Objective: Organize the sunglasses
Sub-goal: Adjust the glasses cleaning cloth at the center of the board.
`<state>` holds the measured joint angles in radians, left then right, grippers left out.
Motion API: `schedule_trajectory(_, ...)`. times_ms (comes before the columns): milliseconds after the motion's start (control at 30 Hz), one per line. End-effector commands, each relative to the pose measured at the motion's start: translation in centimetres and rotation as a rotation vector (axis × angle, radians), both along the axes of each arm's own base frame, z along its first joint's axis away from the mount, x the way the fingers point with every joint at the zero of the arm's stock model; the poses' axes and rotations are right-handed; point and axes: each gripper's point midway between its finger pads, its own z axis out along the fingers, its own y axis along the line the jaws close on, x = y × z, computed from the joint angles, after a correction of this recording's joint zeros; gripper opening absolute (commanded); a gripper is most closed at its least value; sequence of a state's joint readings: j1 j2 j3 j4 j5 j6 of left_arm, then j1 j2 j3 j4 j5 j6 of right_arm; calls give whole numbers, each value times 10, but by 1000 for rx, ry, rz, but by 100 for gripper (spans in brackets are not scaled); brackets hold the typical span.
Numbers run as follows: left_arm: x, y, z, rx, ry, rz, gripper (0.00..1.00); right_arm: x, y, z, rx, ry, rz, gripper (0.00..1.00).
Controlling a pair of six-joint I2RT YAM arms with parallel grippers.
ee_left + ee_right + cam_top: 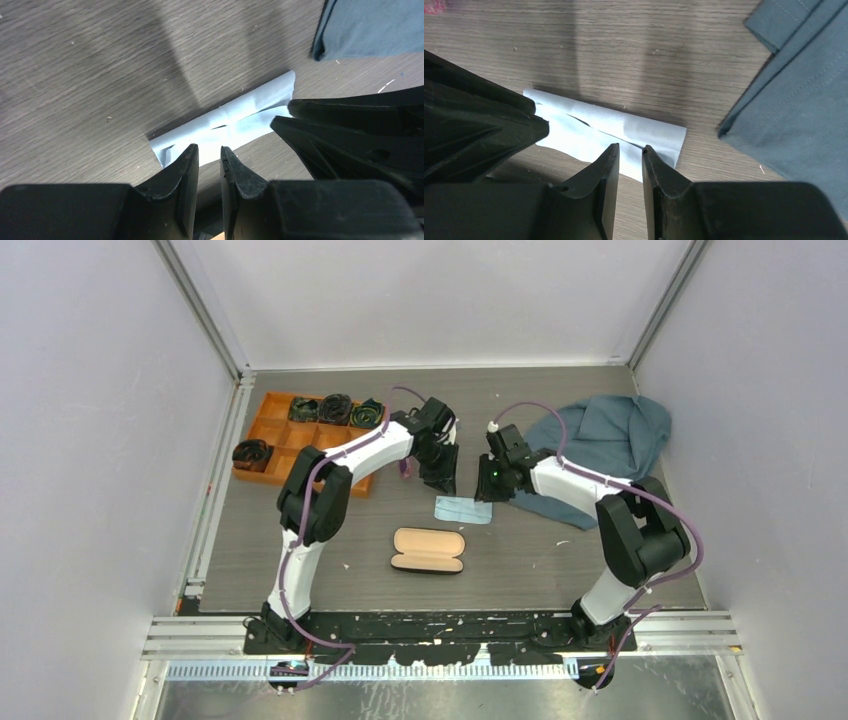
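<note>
From the top external view, 2 arms are reaching in over the grey desk [300,540] and meeting near its middle. The left claw [440,483] and the right claw [486,490] are hanging close together, 1 at each far corner of 1 light-blue cloth [463,510]. 1 case [428,550], black-rimmed with tan lining showing, is lying nearer the bases, apart from the cloth. 1 orange tray [290,435] is sitting at the far left, holding 4 dark bundles [335,408]: 3 in its far row and 1 at its left end. 1 grey-blue garment [610,430] is lying crumpled at the far right. The sunglasses [404,468] are possibly the thin purple-pink streak just beside the tray's right edge, under the left forearm.

In the left wrist view, the left claw's 2 fingers [187,165] are standing a narrow slit apart, with their tips over 1 corner of the cloth. The cloth is lying folded along its length. I cannot tell whether they are nipping it. The right claw is showing as a black shape at the cloth's other end.

In the right wrist view, the right claw's 2 fingers [606,170] are also standing a narrow slit apart, tips at the cloth's edge. Again I cannot tell whether cloth is caught between them. The garment is filling the right side.
</note>
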<state>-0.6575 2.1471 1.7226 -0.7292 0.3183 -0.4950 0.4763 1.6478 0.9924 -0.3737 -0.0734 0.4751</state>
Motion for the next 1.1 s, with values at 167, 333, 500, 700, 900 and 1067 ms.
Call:
schedule_trajectory(167, 1, -21, 19, -117, 26, -11, 24, 12, 24, 1, 89, 6, 10, 29)
schedule_trajectory(333, -4, -17, 18, -99, 47, -21, 23, 14, 27, 0, 98, 9, 8, 29)
schedule_trajectory(500, -8, -16, 8, -88, 75, -37, 23, 17, 26, -3, 89, 10, 3, 29)
schedule_trajectory(700, 4, -16, 0, -77, 63, -23, 23, 15, 25, -6, 82, 15, 2, 29)
schedule_trajectory(900, 10, -15, 0, -70, 57, -25, 22, 14, 23, -6, 73, 9, -2, 29)
schedule_trajectory(1067, 14, -13, -3, -52, 60, -27, 21, 14, 21, -2, 70, 1, -4, 29)
